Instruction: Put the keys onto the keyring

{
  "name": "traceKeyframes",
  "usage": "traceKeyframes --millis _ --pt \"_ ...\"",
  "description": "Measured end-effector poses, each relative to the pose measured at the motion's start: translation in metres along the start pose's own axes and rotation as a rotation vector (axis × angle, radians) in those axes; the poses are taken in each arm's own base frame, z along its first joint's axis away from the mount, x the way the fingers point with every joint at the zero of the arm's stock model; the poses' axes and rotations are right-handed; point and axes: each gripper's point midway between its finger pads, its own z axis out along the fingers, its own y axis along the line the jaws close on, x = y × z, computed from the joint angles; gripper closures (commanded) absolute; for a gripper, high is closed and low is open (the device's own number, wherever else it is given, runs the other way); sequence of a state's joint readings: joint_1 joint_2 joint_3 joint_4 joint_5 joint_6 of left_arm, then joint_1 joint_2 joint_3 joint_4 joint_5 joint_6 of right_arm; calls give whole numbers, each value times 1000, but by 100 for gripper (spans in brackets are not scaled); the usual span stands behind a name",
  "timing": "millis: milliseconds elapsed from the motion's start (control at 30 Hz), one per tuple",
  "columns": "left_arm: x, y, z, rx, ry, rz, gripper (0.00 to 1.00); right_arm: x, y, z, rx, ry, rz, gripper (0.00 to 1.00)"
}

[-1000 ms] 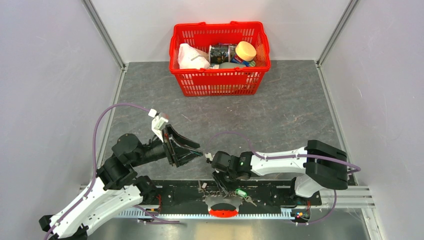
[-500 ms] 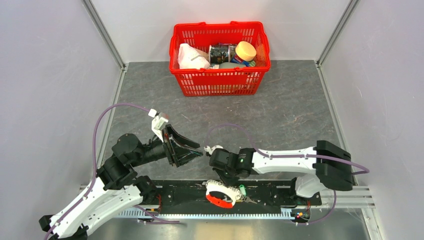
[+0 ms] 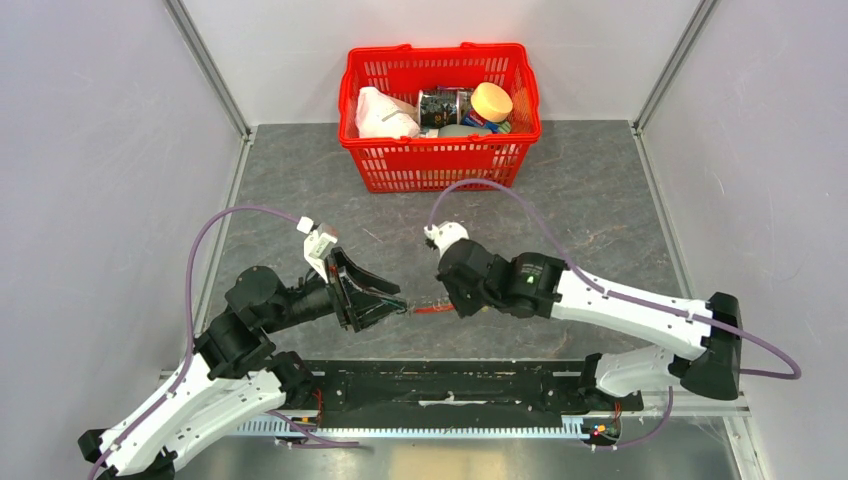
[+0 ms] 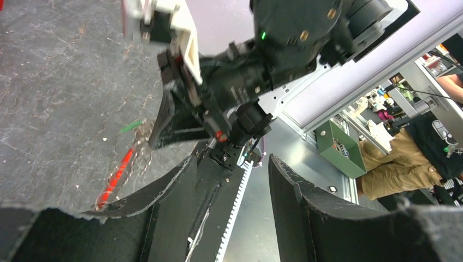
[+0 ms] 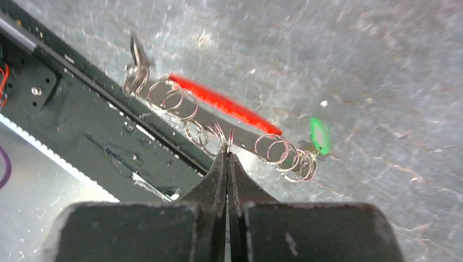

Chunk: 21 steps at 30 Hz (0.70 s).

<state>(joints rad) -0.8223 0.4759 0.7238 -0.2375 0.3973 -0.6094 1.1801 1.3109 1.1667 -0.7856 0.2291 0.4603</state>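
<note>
My right gripper [image 5: 227, 146] is shut on one of the thin metal rings of the keyring and holds it above the grey table. The keyring's red oval loop [image 5: 224, 103] shows edge-on, with several small wire rings along it. A green-headed key [image 5: 320, 135] hangs at one end and a silvery key [image 5: 136, 52] at the other. In the top view the red loop [image 3: 432, 308] sits between my right gripper [image 3: 447, 303] and my left gripper [image 3: 400, 300]. The left gripper [image 4: 235, 180] is open and holds nothing. The loop [image 4: 116, 177] lies well below it.
A big red mesh basket [image 3: 440, 165] with a white bag, cans and a yellow lid stands at the back of the table. A black toothed rail [image 3: 450, 385] runs along the near edge between the arm bases. Grey walls close in both sides.
My right gripper closed on the keyring down at the rail, then lifted it up and away from the edge, to well below the left gripper's tips. The left arm stayed put.
</note>
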Motion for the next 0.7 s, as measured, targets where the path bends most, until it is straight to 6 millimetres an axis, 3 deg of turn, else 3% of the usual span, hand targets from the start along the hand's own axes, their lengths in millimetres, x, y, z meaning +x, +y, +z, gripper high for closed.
traceKeyframes --millis 233,333,467,700 --pt "-1 1 0 -7 -6 6 42 -52 -36 -25 72 -120 14 100" --pt "-2 2 0 -12 -10 7 42 -62 -55 -25 109 -136 39 100" --pt "-3 4 0 -23 -18 7 42 -68 -77 -12 141 -122 83 100" --pt "-7 6 -2 -40 -43 12 42 -63 -99 33 161 -73 147 100"
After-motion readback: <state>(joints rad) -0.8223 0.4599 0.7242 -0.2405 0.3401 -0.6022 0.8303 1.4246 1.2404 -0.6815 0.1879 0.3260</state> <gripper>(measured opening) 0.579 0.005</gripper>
